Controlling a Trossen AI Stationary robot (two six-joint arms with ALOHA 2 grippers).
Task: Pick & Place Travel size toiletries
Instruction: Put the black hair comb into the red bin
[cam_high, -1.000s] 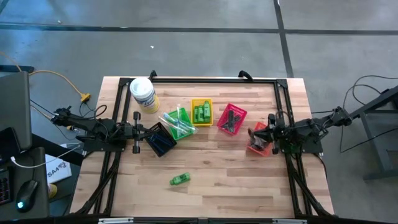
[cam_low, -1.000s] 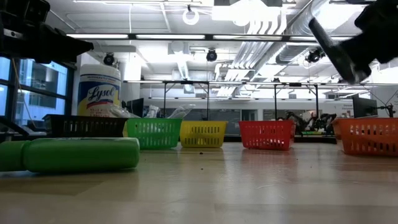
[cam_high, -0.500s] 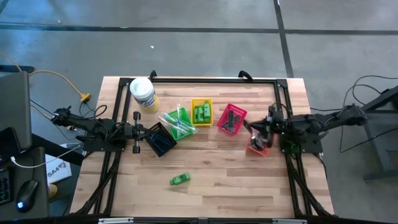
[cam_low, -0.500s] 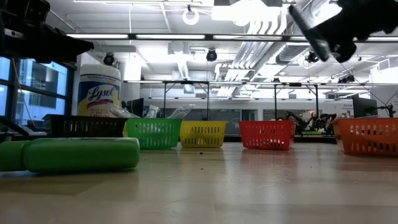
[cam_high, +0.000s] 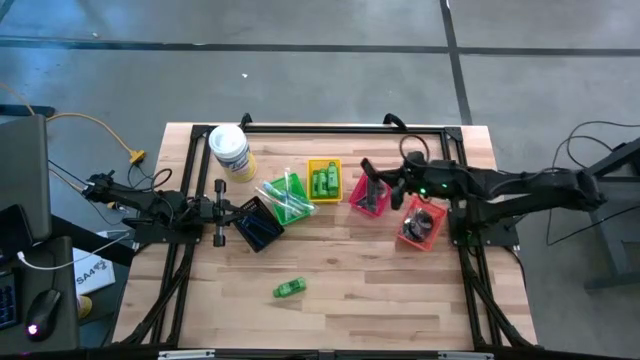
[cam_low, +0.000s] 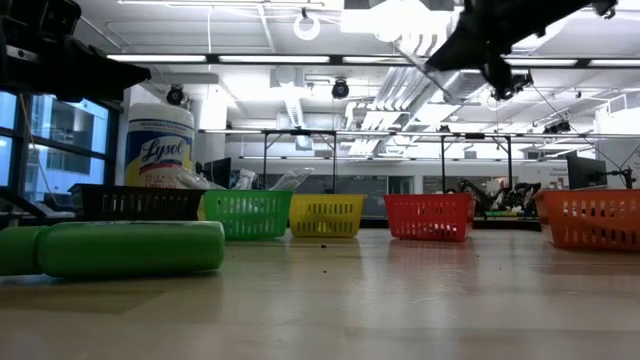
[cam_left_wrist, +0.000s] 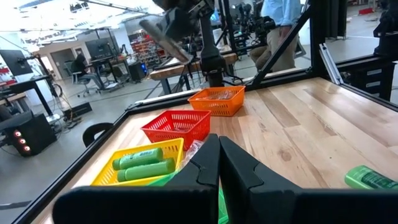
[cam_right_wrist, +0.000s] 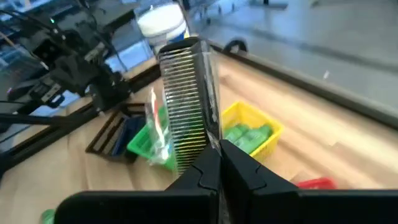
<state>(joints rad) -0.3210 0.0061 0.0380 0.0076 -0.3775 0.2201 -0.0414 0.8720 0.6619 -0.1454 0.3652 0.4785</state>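
One green mini bottle (cam_high: 289, 289) lies loose on the bare wood near the table's front, well apart from the row of baskets, so sorting looks mostly done but unfinished. The right gripper (cam_right_wrist: 213, 152) has its fingers pressed together on a black comb (cam_right_wrist: 188, 99), which stands up from the pinch, and it hangs in the air above the red basket (cam_high: 373, 192); setting the comb down appears to be the step in hand. Other green bottles already lie in the yellow basket (cam_high: 324, 181), clear tubes in the green basket (cam_high: 284, 197), and blue-handled pieces in the black basket (cam_high: 259, 225). The orange basket (cam_high: 419, 226) sits just beside the red one. The left gripper (cam_left_wrist: 219, 163) waits by the black basket, fingers pressed together and empty.
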